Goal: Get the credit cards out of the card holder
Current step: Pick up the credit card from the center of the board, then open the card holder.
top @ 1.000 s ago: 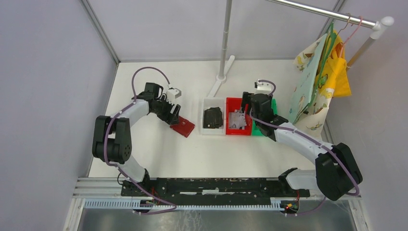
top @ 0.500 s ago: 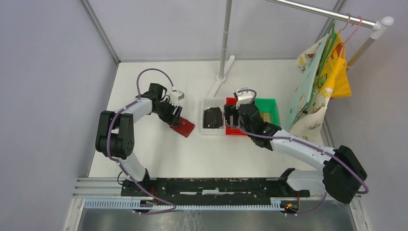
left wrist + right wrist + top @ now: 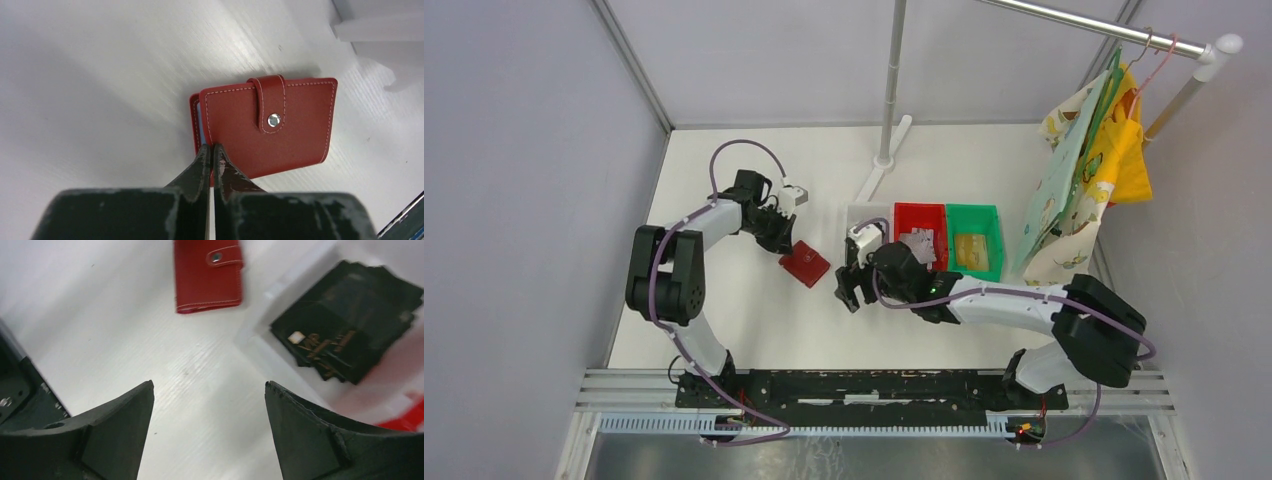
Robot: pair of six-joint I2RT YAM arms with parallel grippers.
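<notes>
The card holder (image 3: pixel 805 264) is a small red wallet lying flat on the white table with its snap tab fastened. My left gripper (image 3: pixel 781 243) is shut, its tips pressed together at the near left corner of the card holder (image 3: pixel 270 127), and nothing shows between them. My right gripper (image 3: pixel 849 290) hangs open over bare table, with the card holder (image 3: pixel 208 276) ahead of it. Dark credit cards (image 3: pixel 345 340) lie in the white bin. Silvery-grey cards (image 3: pixel 916 245) lie in the red bin and a golden-tan card (image 3: pixel 970 250) in the green bin.
The white bin (image 3: pixel 862 212), red bin (image 3: pixel 921 215) and green bin (image 3: pixel 984 212) stand side by side right of centre, the white one partly under my right arm. A stand's pole and foot (image 3: pixel 884 160) rise behind them. Clothes (image 3: pixel 1094 170) hang on a rail at the far right.
My left gripper has shut at the card holder's edge. My right arm has swung left from over the red and green bins to the table in front of the white bin.
</notes>
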